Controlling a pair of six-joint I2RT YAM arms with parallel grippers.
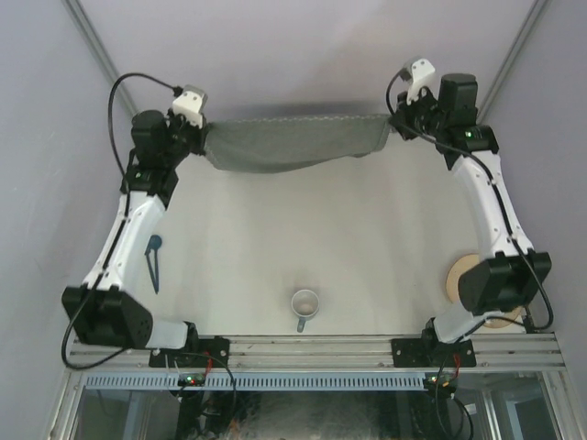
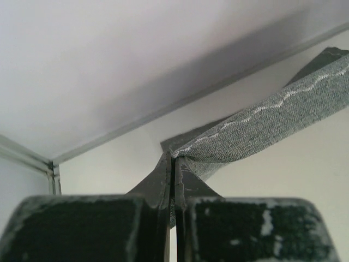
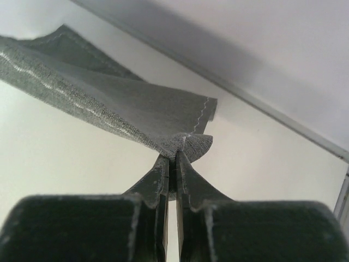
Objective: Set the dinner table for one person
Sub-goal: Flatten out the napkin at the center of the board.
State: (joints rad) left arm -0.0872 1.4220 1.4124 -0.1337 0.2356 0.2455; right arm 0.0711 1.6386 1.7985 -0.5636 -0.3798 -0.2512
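1. Tool state. My left tool point(image 2: 173, 164) is clamped on one corner of the dark grey stitched cloth point(image 1: 293, 145). My right tool point(image 3: 174, 158) is clamped on the opposite corner. In both wrist views the fingers are pressed together, with only the fabric between them.

2. Reason for the hold. Gripping two corners at once keeps the cloth stretched along its far edge, so it can be laid flat instead of bunching. The middle sags between the two grips. I cannot tell from the top view whether that sag touches anything below it.

3. Task object. The surface point(image 1: 321, 229) is the large off-white area below both arms, bounded by metal rails. The cloth hangs over its far part, from left to right.

4. Other items. These stand towards the near edge, well apart from the cloth:
- a cup point(image 1: 305, 303) at near centre;
- a blue-handled utensil point(image 1: 153, 261) at near left, just beside my left arm;
- a wooden disc point(image 1: 461, 275) at near right (partly hidden by my right arm).

5. Assessment. The task is at an early step. In my judgement the cloth must be down first, because the other items belong on or around it.
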